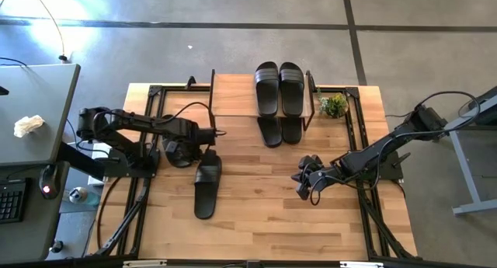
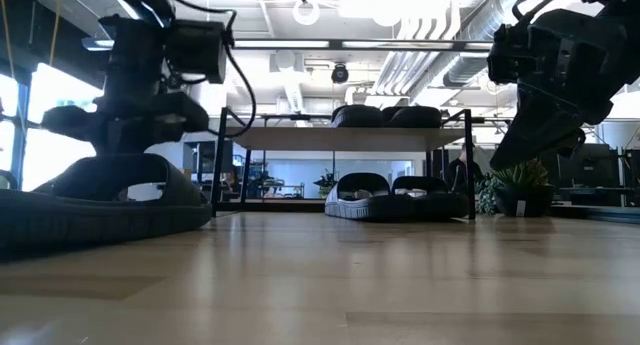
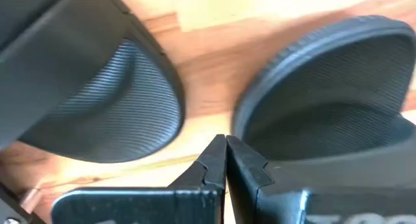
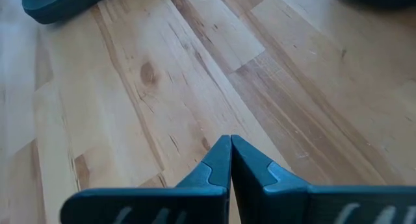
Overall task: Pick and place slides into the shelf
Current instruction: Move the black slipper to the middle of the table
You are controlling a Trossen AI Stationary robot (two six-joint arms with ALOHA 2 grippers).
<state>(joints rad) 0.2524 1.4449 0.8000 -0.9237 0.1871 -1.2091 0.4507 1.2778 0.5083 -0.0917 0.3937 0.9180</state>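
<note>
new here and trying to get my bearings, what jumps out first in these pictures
The shelf at the table's far edge stands out first: two slides sit on the right of its top board and two more on the level below. One loose slide lies on the table by the left hand, which is shut and holds another. The right hand, also shut but empty, hangs over bare wood right of centre, with a small plant beside the shelf.
</note>
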